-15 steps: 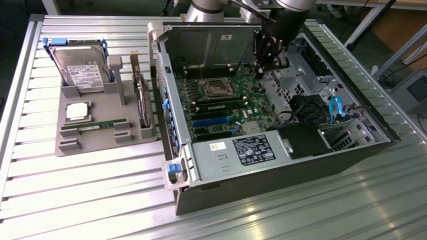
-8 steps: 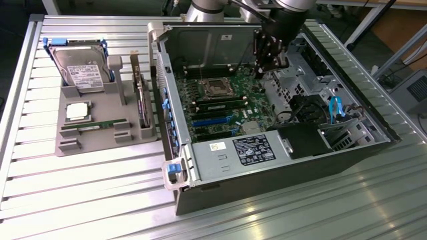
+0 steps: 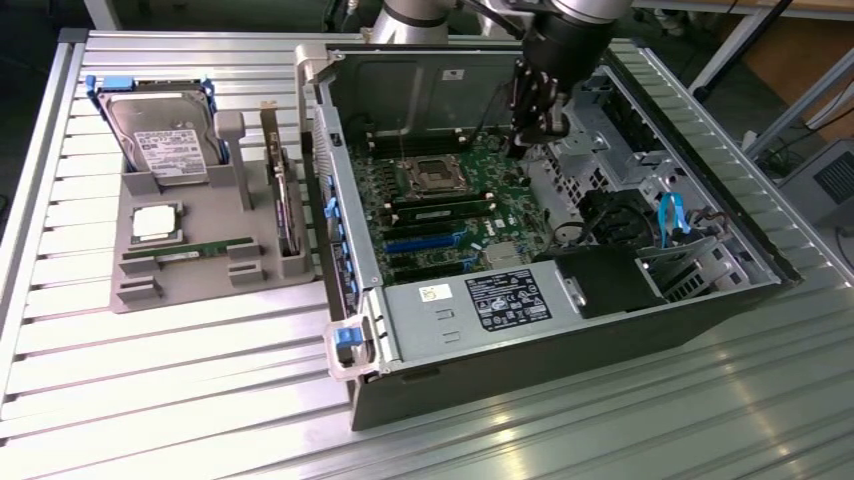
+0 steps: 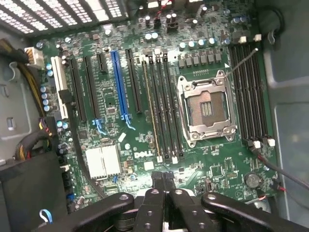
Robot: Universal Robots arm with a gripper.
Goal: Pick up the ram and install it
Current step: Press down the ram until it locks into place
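A Universal Robots arm's gripper (image 3: 538,130) hangs inside an open tower computer case (image 3: 534,385) lying on its side on a slatted metal table (image 3: 160,400). In the wrist view the gripper (image 4: 162,178) shows its two black fingertips (image 4: 156,180) pressed together, with nothing visible between them, above the edge of the green motherboard (image 4: 120,140).

The ram (image 3: 187,248), a thin green stick with a pale label strip, stands on its long edge in a grey parts tray (image 3: 200,290) on the exterior view's left, outside the case and well apart from the gripper. In the same tray sit a silver hard drive (image 3: 160,145) with a white label whose print cannot be read, and a small square processor chip (image 3: 154,222) between the drive and the ram.

On the board, white letters spell "DELL" (image 4: 143,154) near the lower ends of the memory slots. An open, empty processor socket (image 4: 206,108) stands between two banks of black slots. The slot of the bank farthest from the socket holds a seated memory stick (image 4: 150,111), seen edge-on. A blue expansion slot (image 4: 119,87) runs nearby, with a silver heat sink (image 4: 103,161) below it. The power supply (image 3: 501,297) carries black-and-white stickers too small to read.
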